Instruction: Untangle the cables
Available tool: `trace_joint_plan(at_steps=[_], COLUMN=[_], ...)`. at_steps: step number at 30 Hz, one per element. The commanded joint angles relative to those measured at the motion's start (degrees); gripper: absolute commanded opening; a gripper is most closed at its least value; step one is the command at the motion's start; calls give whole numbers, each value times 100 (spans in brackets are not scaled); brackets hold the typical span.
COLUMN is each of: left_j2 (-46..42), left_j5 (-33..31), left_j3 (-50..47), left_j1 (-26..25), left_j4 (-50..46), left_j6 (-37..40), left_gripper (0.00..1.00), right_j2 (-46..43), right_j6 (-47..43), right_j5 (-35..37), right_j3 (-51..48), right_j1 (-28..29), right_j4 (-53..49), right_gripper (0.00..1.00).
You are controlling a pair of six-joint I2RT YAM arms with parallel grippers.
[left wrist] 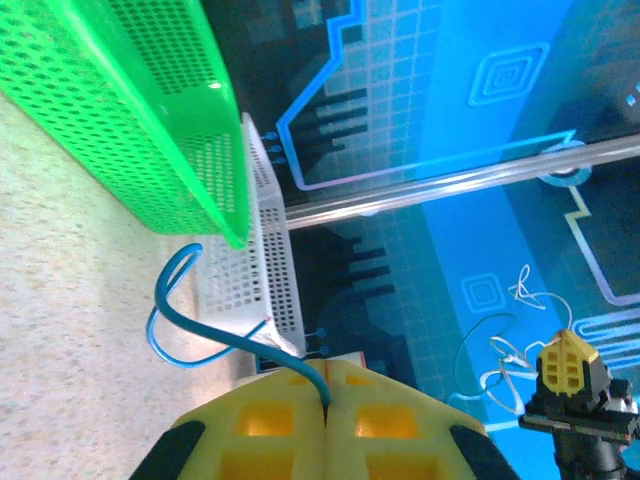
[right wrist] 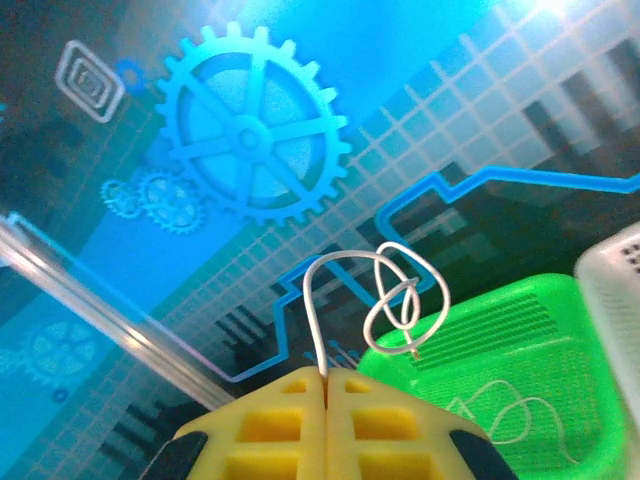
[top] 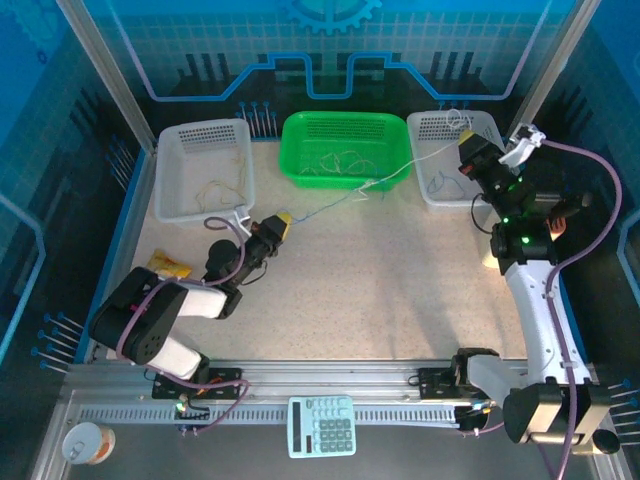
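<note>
A blue cable (left wrist: 160, 292) was pinched shut in the left gripper (left wrist: 327, 375), a white cable (right wrist: 306, 300) in the right gripper (right wrist: 325, 375), with more cords (top: 345, 162) left unseparated in the green basket (top: 345, 116)

End of blue cable (left wrist: 160, 292) vanishes inside my left jaws; end of white cable (right wrist: 308, 300) inside my right jaws. In green basket (top: 296, 150), loose cables (top: 335, 165) too thin to separate.
</note>
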Motion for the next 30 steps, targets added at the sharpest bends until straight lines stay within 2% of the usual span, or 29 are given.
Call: trace_joint_plan(at_steps=[1,6,10,16,19,22,30], left_j2=[-272,-609,-1025,-1727,-1968,-2087,-2629], left_j5=[-45,122,265,291,341,399,495], left_j3=[-289,-542,-554,-416,-308,-310,-478], left_j1=[251,640,847,912,930,977,1592], left_j4=[231,58,-441,-1457,-1984,-2209,-2634], left_j6=[172,140,241,635,818,901,953], left_gripper=[0,0,0,0,0,0,0], right_j2=[-218,-351,-473,-679,-708,-765,-1013], right_j6=[-169,-247,-305,-362,-380,-362,-522], right_j5=[412,599,848,1341,1340,1620,2318], right_j3=[-89,-109,-99,-97,-89,-54,-82], right_j1=[-242,-423,-525,-591,-627,-628,-697], right_j4=[-240,-412,-578,-845,-862,-1068,-1535], right_gripper=[0,0,0,0,0,0,0])
